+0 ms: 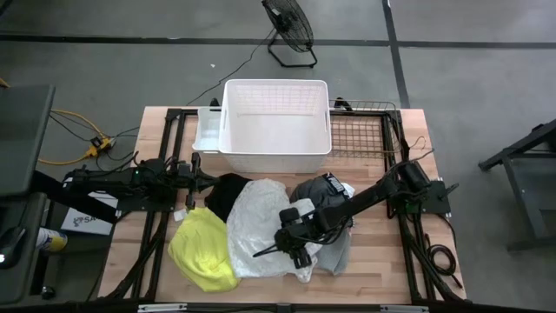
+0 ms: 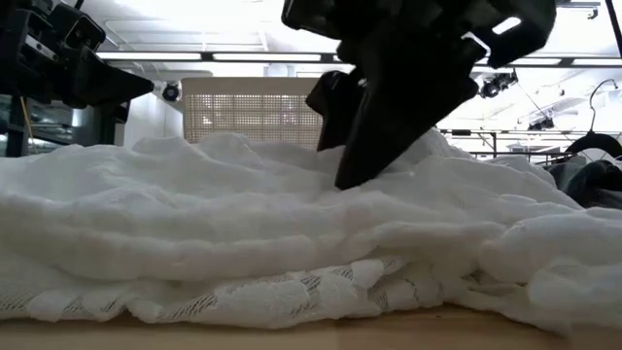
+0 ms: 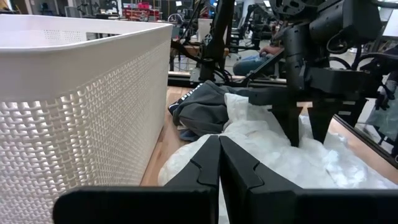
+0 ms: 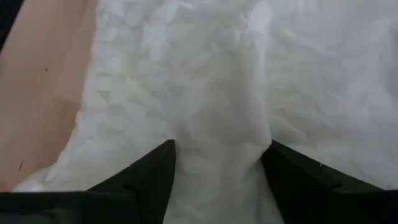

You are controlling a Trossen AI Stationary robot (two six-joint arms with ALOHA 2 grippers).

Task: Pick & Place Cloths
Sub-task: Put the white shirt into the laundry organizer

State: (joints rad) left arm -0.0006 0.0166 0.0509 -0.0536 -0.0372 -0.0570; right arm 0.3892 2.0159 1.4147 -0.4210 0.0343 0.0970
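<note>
A pile of cloths lies on the table in front of the white basket (image 1: pixel 276 126): the large white cloth (image 1: pixel 261 228) in the middle, the yellow cloth (image 1: pixel 204 250) to its left, the black cloth (image 1: pixel 228 193) and dark grey cloth (image 1: pixel 317 193) behind it. My right gripper (image 1: pixel 291 242) is open and stands down in the white cloth (image 4: pixel 205 74). My left gripper (image 1: pixel 198 174) is shut and hovers beside the basket's front left corner, near the black cloth, touching nothing. A smaller grey cloth shows clearly at the right of the pile. My right gripper (image 4: pixel 217 146) comes from above, pointing down, with both open fingers (image 3: pixel 292 127) sunk into the top of the white cloth. A raised ridge of the cloth (image 4: pixel 219 165) stands between the fingers. The cloth still lies on the table; one layer or several, I cannot tell.
The basket (image 3: pixel 74 93) stands at the table's far middle, with a small white tray (image 1: pixel 207 132) on its left and a black wire rack (image 1: pixel 365 130) on its right. Bare wood shows along the table's near edge (image 1: pixel 382 269) and right side.
</note>
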